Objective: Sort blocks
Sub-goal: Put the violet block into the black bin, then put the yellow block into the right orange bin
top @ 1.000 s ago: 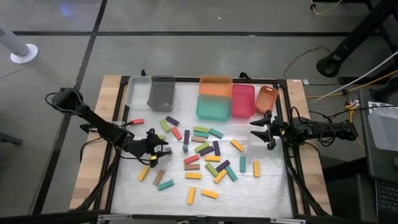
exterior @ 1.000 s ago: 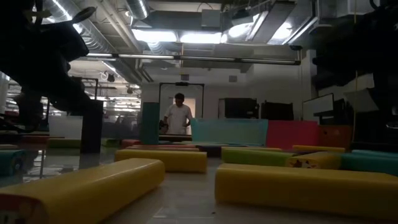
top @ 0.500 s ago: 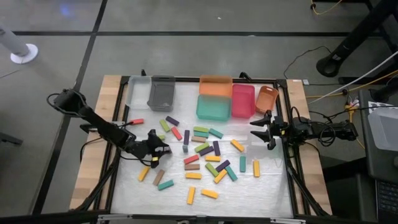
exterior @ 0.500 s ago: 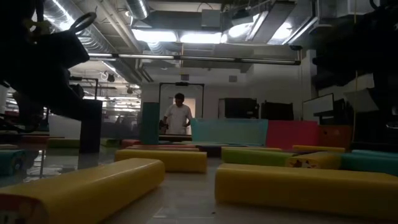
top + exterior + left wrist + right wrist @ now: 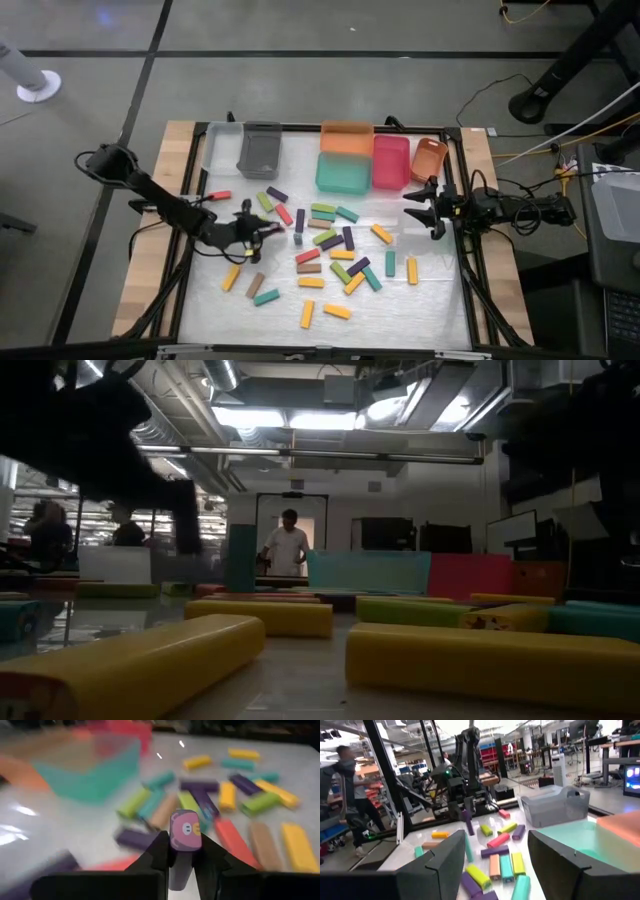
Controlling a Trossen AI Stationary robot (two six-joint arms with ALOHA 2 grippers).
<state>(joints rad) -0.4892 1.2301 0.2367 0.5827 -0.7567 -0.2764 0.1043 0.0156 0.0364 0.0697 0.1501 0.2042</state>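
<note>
Near the left middle of the table (image 5: 190, 300), we see our left pincer (image 5: 262, 229) closed on a purple block (image 5: 185, 831), gripping it by its long flat sides so one short end, printed with a small cartoon face, points out past the fingers. About thirty more blocks (image 5: 330, 255) lie scattered flat across the table's centre, in yellow, red, green, teal, purple and brown, some touching, some apart. Along the far edge stand the bins: a grey bin (image 5: 259, 150), a teal bin (image 5: 344, 173), an orange bin (image 5: 346, 136) and a pink bin (image 5: 391, 161).

Our right pincer (image 5: 424, 208) waits by the right edge, its fingers wide apart and holding nothing.

We judge the blocks to be light, rigid and smooth, so they may slip or twist if pinched near a corner. Taking each across its narrow width, midway along its length, looks safest. Blocks lying against neighbours may need nudging clear first.
</note>
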